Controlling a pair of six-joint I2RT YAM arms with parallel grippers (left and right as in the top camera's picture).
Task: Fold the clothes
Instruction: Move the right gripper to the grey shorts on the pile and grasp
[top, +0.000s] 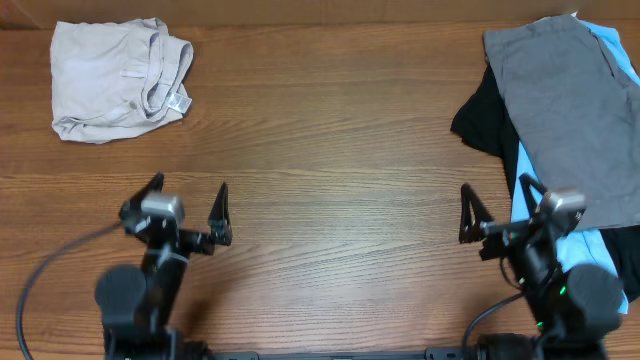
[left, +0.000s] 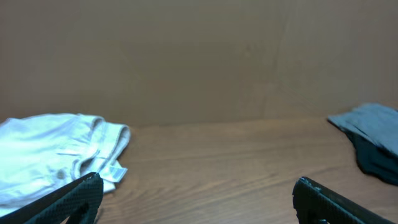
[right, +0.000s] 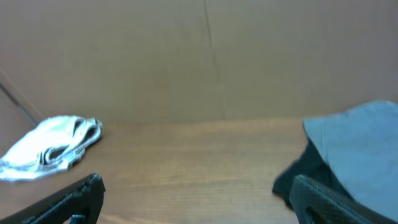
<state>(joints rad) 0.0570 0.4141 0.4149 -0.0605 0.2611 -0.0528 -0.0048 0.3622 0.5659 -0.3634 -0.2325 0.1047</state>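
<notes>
My left gripper (top: 187, 200) and right gripper (top: 500, 205): fingers apart on both. Folded white garment (top: 110, 80) at table's (top: 340, 140) far left; grey-topped pile (top: 570, 110) at far right.

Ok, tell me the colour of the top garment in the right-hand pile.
Grey; the top garment shows best in the overhead view.
</notes>
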